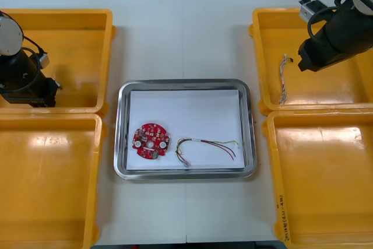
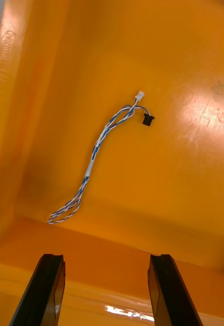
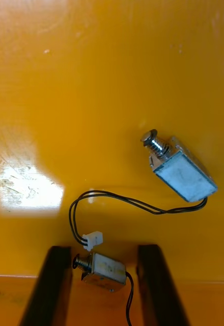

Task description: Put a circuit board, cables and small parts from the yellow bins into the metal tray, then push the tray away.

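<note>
Straddling a small metal part (image 3: pixel 103 269) in the ten-o'clock bin (image 1: pixel 76 45), the left gripper (image 3: pixel 104 250) gapes, empty; a black wire (image 3: pixel 122 198) alongside could snag. The right gripper (image 2: pixel 106 259), equally spread, overlooks the cable (image 2: pixel 94 158) in the two-o'clock bin (image 1: pixel 274 45).

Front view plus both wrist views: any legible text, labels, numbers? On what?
near right yellow bin: dark writing along its inner rim, too small to read.
far right yellow bin: faint moulded mark on the rim, illegible.
red circuit board: no legible print.
Nothing quotable anywhere.
</note>
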Available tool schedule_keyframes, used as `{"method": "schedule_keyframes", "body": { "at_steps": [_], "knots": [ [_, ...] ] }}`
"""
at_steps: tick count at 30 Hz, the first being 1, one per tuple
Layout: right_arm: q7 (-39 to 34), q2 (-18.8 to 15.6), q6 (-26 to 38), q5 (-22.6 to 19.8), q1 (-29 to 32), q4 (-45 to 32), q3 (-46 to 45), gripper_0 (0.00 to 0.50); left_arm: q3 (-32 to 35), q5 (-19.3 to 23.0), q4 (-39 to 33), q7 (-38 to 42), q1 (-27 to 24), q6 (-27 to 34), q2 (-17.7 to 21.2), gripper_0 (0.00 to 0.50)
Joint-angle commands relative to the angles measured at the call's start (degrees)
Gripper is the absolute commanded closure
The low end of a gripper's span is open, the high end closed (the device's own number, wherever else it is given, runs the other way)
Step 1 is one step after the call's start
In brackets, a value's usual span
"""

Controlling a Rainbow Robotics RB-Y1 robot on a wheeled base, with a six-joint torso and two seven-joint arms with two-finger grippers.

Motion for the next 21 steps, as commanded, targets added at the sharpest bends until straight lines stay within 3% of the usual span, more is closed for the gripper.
{"method": "schedule_keyframes", "body": {
  "at_steps": [1, 4, 14, 21],
  "knots": [
    [-3.06, -0.27, -2.76, 0.50, 0.56, 2.62, -2.41, 0.026, -1.34, 0.32, 0.66, -3.30, -1.75, -0.73, 2.22, 0.472],
    [-4.81, 0.87, -4.69, 0.77, 0.83, 4.37, -3.47, 0.025, -1.34, 0.32, 0.66, -3.21, -1.75, -0.73, 2.22, 0.500],
    [-6.75, 2.54, -10.93, 3.05, 2.85, 6.22, -3.38, 0.025, -0.64, 0.40, 0.66, -1.81, -2.63, -0.73, 2.22, 0.500],
    [-8.24, 4.91, -14.45, 3.40, 2.85, 9.30, -3.38, 0.025, 4.29, 0.14, -0.40, -0.49, -3.07, -0.20, 2.22, 0.500]
  ]
}}
